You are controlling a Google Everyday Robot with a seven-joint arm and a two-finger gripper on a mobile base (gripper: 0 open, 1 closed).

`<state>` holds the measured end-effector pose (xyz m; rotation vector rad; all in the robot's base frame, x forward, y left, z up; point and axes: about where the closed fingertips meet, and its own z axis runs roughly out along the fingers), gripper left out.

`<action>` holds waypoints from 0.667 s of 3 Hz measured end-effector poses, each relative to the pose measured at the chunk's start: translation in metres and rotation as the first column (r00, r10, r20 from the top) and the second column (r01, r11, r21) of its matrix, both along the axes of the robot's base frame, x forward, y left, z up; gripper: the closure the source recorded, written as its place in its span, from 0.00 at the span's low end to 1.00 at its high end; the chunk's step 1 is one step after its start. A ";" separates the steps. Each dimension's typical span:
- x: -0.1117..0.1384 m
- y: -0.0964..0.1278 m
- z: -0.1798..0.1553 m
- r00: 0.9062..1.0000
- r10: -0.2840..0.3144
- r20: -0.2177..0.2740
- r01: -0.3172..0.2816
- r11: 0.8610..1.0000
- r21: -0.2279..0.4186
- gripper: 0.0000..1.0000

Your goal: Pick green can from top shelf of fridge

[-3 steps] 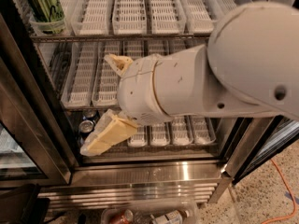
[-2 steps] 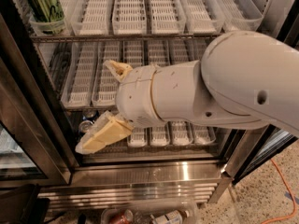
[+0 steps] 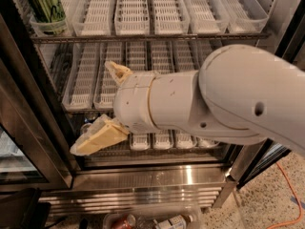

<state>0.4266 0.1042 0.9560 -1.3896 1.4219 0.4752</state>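
Green can (image 3: pixel 45 4), one only, upright at the front of the far-left lane tray on the top shelf (image 3: pixel 143 36) of the fridge (image 3: pixel 152 175); the gripper (image 3: pixel 93 108) hangs lower and to the right, before the middle shelf, its two tan fingers (image 3: pixel 102 136) spread wide with nothing between them. Step in hand, as judged: approach, where the arm should rise and shift left until the spread jaws straddle the can at mid-height, clear of front rail and tray wall, closing only once square around it. Count: green can, one; gripper, one; fingers, two; top-shelf lane trays, six in view.
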 end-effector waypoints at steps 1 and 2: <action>0.020 0.004 -0.004 0.995 -0.091 0.028 0.088 0.991 0.100 0.00; 0.049 -0.013 0.008 0.975 -0.221 0.032 0.208 0.950 0.235 0.00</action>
